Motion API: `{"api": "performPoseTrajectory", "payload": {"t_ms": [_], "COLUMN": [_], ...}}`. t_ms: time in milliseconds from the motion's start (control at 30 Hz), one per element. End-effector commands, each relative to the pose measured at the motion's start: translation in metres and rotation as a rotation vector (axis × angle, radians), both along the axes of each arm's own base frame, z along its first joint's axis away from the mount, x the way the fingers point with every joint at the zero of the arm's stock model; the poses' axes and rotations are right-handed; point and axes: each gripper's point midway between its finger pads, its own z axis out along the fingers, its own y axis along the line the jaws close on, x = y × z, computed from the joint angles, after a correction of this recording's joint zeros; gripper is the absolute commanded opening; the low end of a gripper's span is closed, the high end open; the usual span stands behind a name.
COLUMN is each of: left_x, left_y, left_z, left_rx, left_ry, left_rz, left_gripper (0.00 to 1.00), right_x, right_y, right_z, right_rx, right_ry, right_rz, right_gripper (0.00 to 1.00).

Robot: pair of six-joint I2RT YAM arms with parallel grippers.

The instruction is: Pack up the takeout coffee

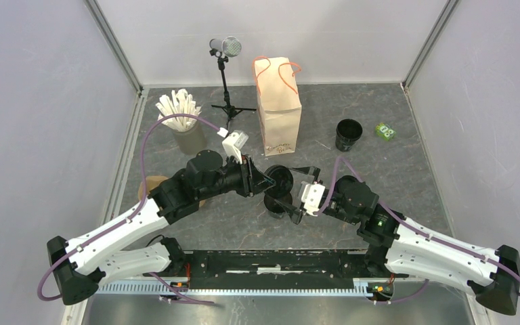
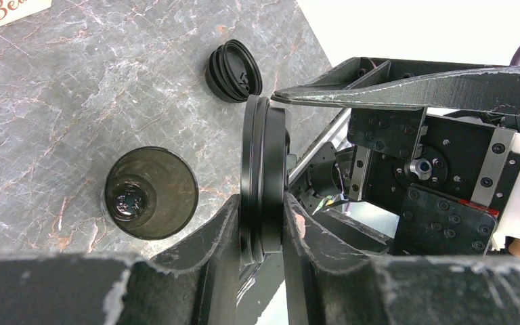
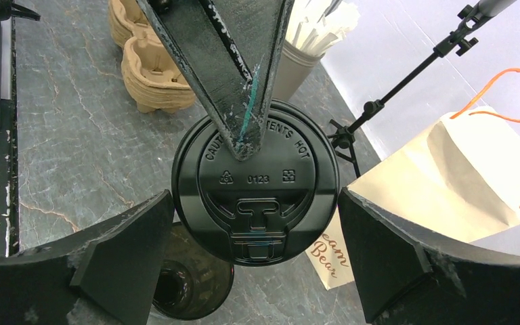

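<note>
Takeout coffee cup (image 2: 150, 193): a small round tumbler of smoky dark plastic. It stands upright and uncovered on the table (image 1: 413, 176), near the front of the bag and just beside the lifted lid.

Table: flat slab, grey with pale marble veining.

Paper bag (image 1: 279, 112): tall, tan and creased, upright, with orange cord handles.

Left gripper (image 2: 262, 223): scuffed black fingers pinch the lid by its two faces and hold it on edge.

Right gripper (image 3: 255, 203): fingers spread wide to either side of the lid, no clear gap showing on either side.

Microphone stand (image 1: 225, 74): thin black tripod by the back wall.

Grey cup (image 1: 188, 135): a cylinder packed with white sticks.

Pulp cup carrier (image 3: 152, 68): brown, moulded, rough fibre.

Lid (image 3: 257, 179): glossy black disc with embossed lettering and a sip tab.

Second black cup (image 1: 349, 134): well to the right of the bag.

Green packet (image 1: 384, 131): small, just beside the second cup.
</note>
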Motion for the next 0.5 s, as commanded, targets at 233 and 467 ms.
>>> {"api": "performPoseTrajectory", "payload": {"t_ms": [233, 467], "left_x": [-0.0091, -0.0074], "left_y": [-0.0048, -0.0046], "left_z": [0.0046, 0.0015], "left_rx": [-0.014, 0.005], "left_ry": [-0.006, -0.023], "left_rz": [-0.067, -0.071], "left_gripper": [0.34, 0.35], "right_x": [0.0018, -0.0006], "right_y": [0.0008, 0.0035], "right_z": [0.0154, 0.011], "right_rx": [0.047, 0.037], "right_ry": [-0.013, 0.004], "right_rz": [-0.011, 0.006], "right_gripper": [0.98, 0.94]}}
